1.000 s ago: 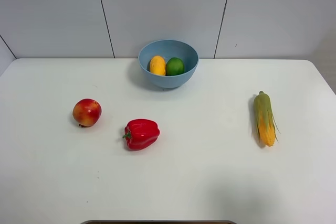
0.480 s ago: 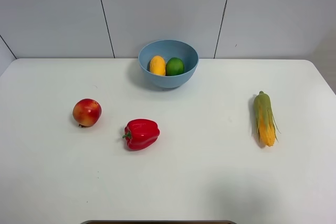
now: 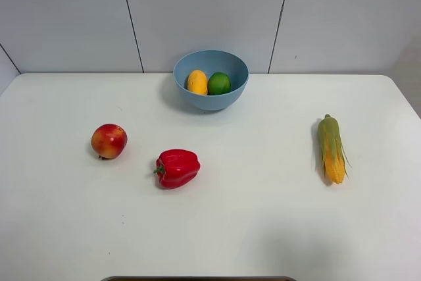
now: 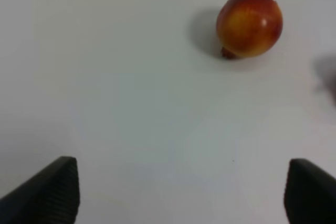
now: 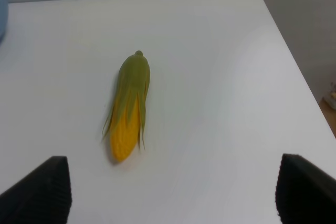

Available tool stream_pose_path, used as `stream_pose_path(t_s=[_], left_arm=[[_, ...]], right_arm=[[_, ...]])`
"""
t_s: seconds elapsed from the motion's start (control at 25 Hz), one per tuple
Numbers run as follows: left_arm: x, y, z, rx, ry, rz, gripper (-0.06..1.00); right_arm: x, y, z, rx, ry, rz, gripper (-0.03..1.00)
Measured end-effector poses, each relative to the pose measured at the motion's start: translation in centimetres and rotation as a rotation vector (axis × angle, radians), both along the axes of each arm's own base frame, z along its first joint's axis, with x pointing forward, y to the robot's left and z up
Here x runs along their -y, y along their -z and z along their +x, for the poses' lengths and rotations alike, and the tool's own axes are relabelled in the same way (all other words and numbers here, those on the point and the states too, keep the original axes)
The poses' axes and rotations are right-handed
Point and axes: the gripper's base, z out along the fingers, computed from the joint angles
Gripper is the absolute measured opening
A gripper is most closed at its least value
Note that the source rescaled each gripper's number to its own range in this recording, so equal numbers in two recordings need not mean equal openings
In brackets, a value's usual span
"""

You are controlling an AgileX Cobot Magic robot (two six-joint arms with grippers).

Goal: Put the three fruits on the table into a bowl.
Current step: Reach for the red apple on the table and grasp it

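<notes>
Mango (image 3: 197, 81) and lime (image 3: 219, 83) sit side by side in the bowl (image 3: 210, 102), so I judge two fruits done. The apple (image 3: 109, 141) remains on the table (image 3: 250, 228) on my left side, well apart from the bowl and near the pepper (image 3: 177, 168), which I must leave. My left gripper (image 4: 181, 195) hangs back from the apple, jaws wide and empty, placed to reach it; the right gripper (image 5: 173, 195), also wide and empty, looks over the corn (image 5: 129, 109).

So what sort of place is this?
Probably a robot test bench: a plain white table, a panelled wall, and a few spaced-out items like the corn cob and bell pepper.
</notes>
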Motion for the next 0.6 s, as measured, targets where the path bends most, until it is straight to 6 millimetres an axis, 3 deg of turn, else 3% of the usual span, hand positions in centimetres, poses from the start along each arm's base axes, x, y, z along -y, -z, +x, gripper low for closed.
stream_pose_path(t_s=[0.2, 0.4, 0.6], left_arm=[[0.1, -2.7, 8.8, -0.174, 0.097, 0.000, 0.16], [0.9, -0.9, 18.0, -0.393, 0.181, -0.016, 0.16], [2.9, 1.8, 23.6, -0.501, 0.222, -0.027, 0.17]], right_arm=[[0.0, 0.0, 0.0, 0.000, 0.000, 0.000, 0.50], [0.0, 0.0, 0.0, 0.000, 0.000, 0.000, 0.50], [0.0, 0.0, 0.0, 0.000, 0.000, 0.000, 0.50]])
